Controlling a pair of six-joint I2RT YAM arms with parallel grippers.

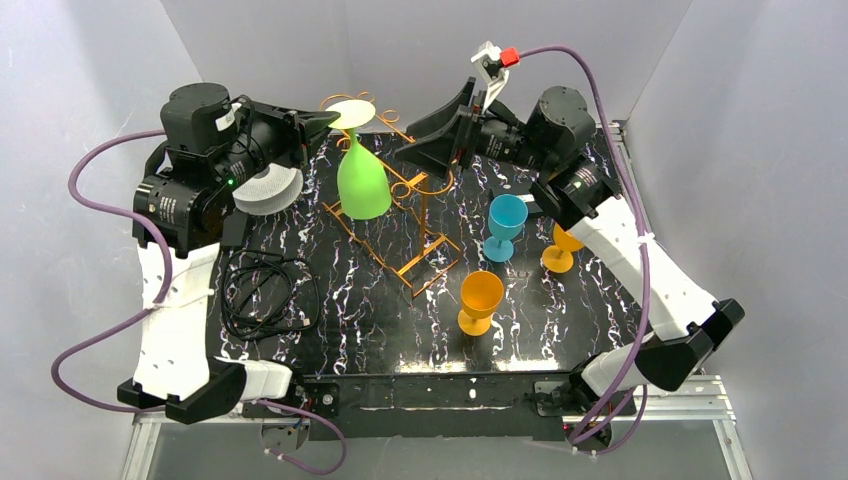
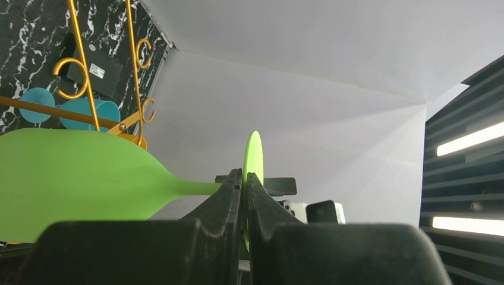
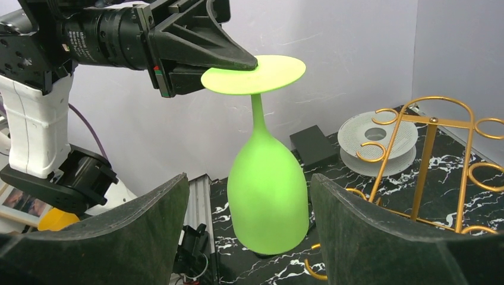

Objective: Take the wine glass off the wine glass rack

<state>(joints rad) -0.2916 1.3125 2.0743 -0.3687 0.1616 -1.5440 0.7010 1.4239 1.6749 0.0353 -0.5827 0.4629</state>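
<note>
A lime green wine glass [image 1: 363, 185] hangs upside down, its bowl down and its flat foot up. My left gripper [image 1: 335, 118] is shut on the edge of that foot; in the left wrist view its fingers [image 2: 229, 196] pinch the thin disc. The orange-gold wire wine glass rack [image 1: 415, 225] stands just right of the glass, and in the right wrist view the rack [image 3: 434, 154] sits apart from the glass [image 3: 268, 202]. My right gripper [image 3: 249, 178] is open, its two fingers short of the bowl, to its right, without touching it.
A blue glass [image 1: 506, 225] and two orange glasses [image 1: 480, 300] [image 1: 562, 250] stand upright right of the rack. A white spool [image 1: 270, 190] and a black box [image 3: 313, 145] lie at the back left. A coiled black cable [image 1: 265, 295] lies front left.
</note>
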